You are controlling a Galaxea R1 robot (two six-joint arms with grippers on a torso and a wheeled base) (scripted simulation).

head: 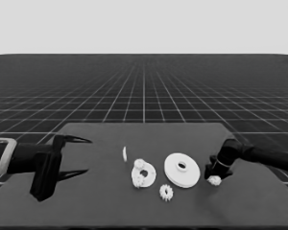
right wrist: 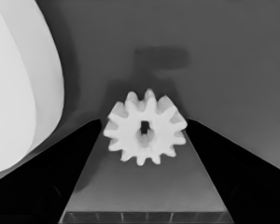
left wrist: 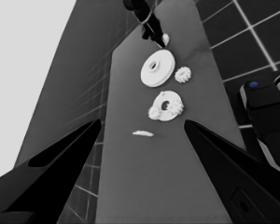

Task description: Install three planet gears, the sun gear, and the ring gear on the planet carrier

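The right gripper is down near the table's right edge, its two fingers spread either side of a small gear that lies flat between them; whether they touch it I cannot tell. Just beside it sits the larger round part. Toward the middle lies the smaller round part, with two gears on it, and a loose gear nearer the front edge. A thin white piece lies behind. The left gripper waits over the left end, fingers spread.
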